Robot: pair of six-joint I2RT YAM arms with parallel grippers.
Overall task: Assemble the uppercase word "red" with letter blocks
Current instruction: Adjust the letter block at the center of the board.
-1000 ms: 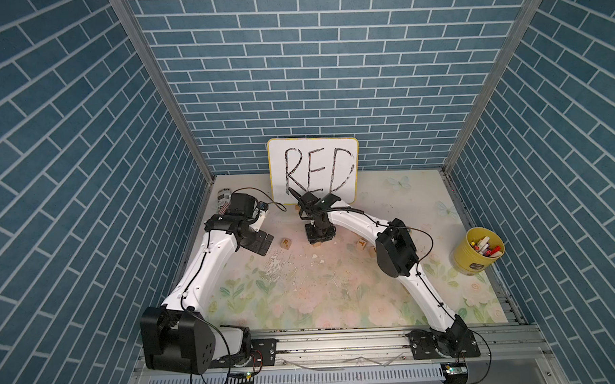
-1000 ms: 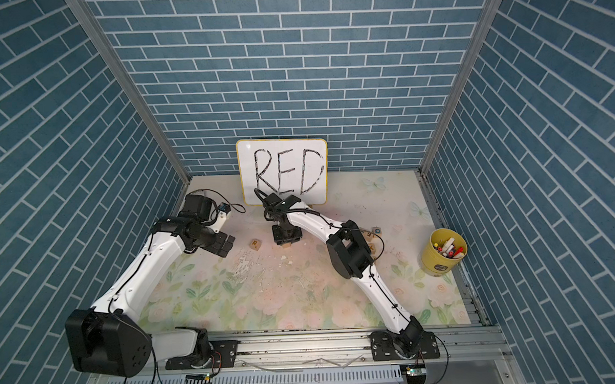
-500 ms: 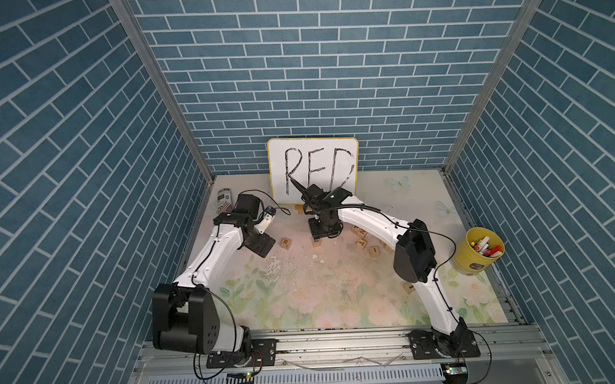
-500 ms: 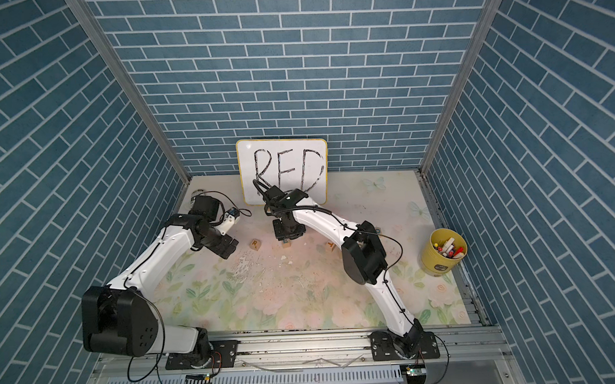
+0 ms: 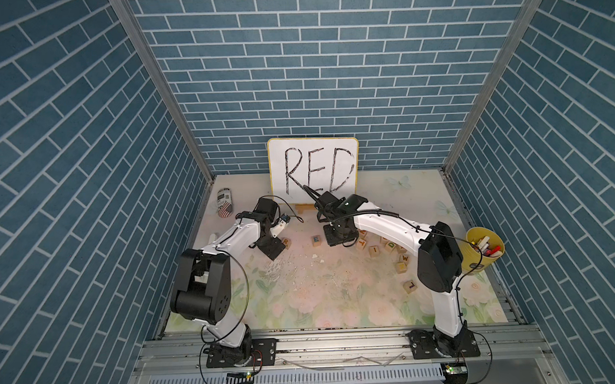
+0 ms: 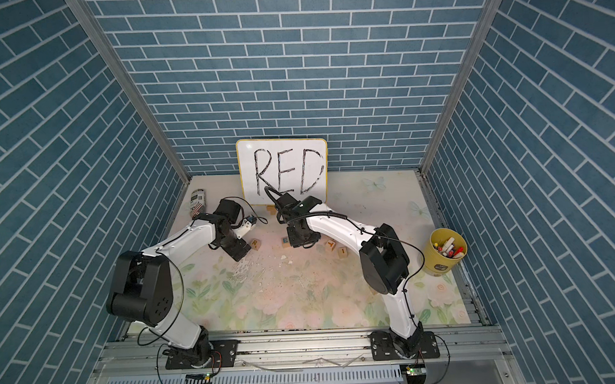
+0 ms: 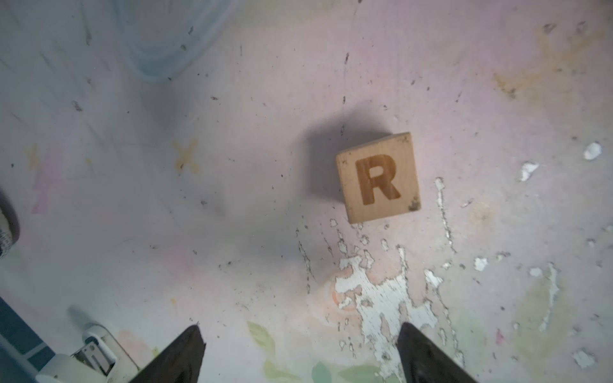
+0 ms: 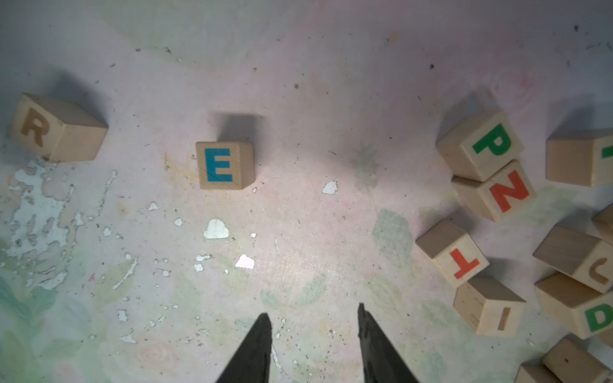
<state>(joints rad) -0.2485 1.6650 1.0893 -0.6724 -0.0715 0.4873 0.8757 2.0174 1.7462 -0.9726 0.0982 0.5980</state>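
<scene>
Plainly, left jaws wide, empty, near R block — right jaws narrower, empty.

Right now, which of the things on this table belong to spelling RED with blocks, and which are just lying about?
Belongs to the job:
- R block
- E block
- D block, in the loose cluster

Just lying about:
- P block
- N block
- T block
- I block
- yellow cup of markers
- whiteboard with RED written on it, a reference only
</scene>
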